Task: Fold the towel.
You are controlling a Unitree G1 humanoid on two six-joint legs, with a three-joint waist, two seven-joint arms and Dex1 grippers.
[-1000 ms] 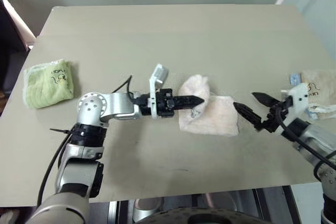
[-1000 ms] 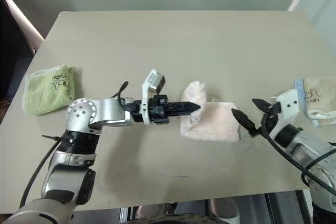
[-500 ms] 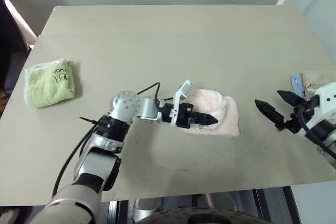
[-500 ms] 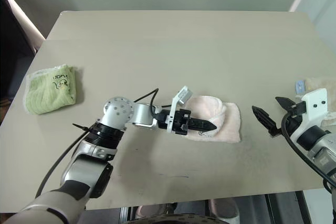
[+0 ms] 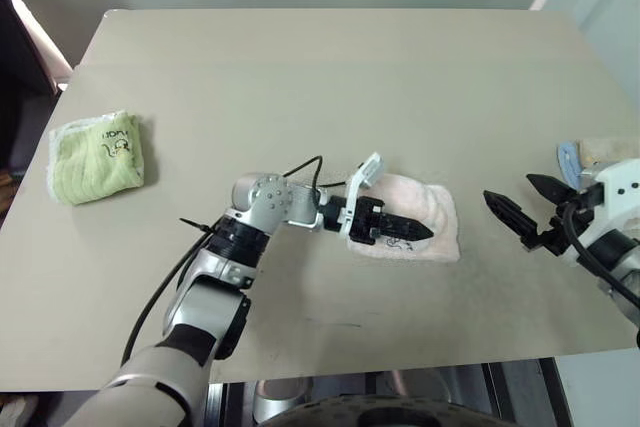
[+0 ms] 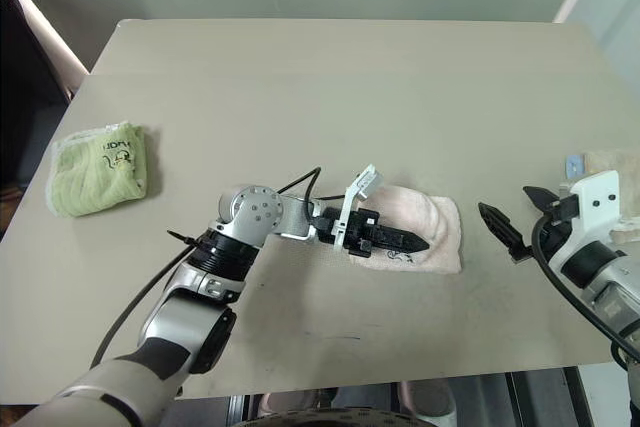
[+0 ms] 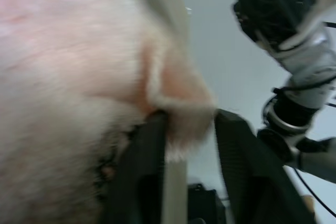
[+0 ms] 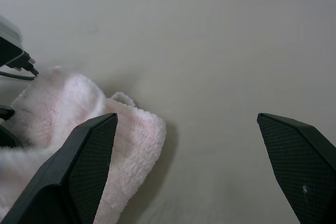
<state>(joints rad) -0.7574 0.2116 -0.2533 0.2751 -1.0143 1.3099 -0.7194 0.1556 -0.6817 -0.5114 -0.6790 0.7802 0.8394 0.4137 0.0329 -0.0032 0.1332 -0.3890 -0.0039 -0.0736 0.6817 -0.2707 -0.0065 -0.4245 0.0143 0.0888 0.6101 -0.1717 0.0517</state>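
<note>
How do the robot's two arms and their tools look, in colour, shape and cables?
Both arms have silver-grey metal links with black joint rings. The left arm has a round silver joint housing with small holes and a thin black cable looping over it. A white plastic bracket sits behind each tool. The left tool and the right tool have black, pointed, textured fingers. Black cables run along the right arm.

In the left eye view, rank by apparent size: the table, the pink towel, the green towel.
1. table, by far the largest.
2. pink towel and green towel look about alike; the left arm covers part of the pink one, so no ranking between them.
</note>
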